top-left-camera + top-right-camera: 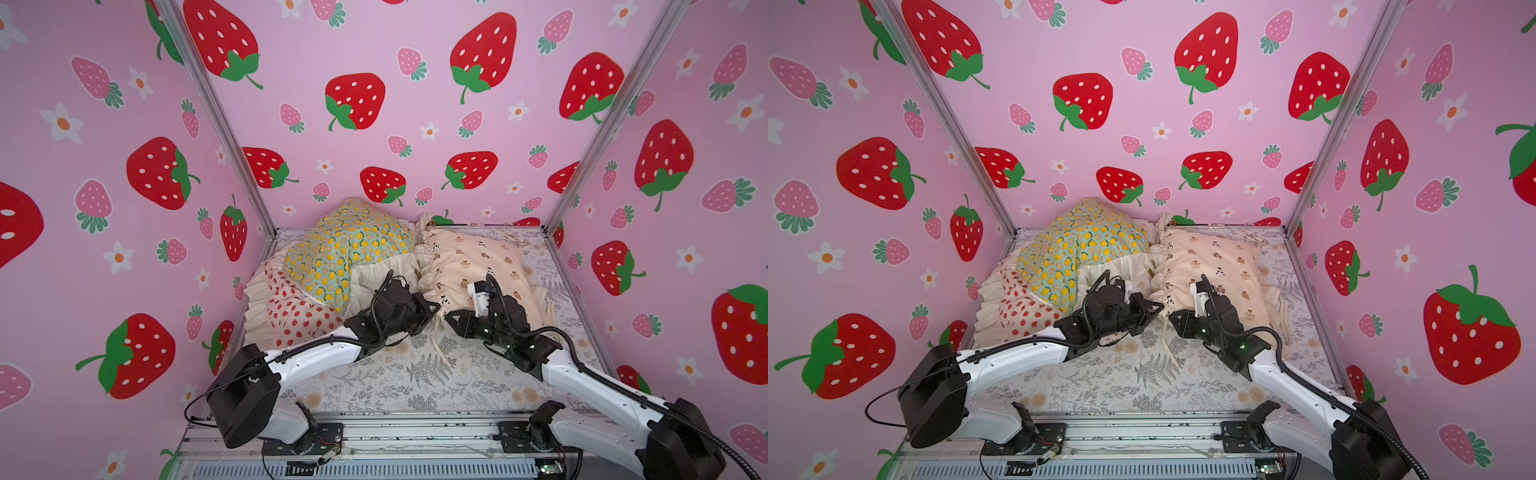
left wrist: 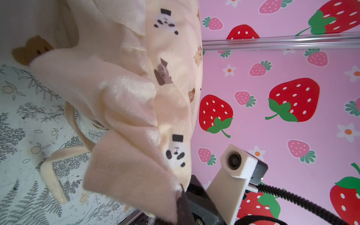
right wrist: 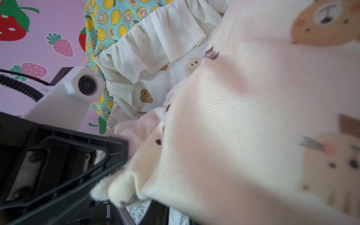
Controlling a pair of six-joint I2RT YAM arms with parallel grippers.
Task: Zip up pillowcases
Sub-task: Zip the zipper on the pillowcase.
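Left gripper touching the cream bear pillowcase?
Touching. Right wrist view: left gripper is shut on the cream bear pillowcase corner, fabric bunched against its fingertip.

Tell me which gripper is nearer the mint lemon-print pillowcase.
Left. The left gripper sits by the ruffled mint lemon-print pillowcase; the right gripper lies farther, past the left one, at the cream animal-print pillowcase.

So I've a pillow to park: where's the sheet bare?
Bare: fern sheet in front, between the left arm, right arm and metal rail; a narrow strip right of the bear pillowcase. Crowded: back left, lemon pillowcase piled on strawberry pillowcase.
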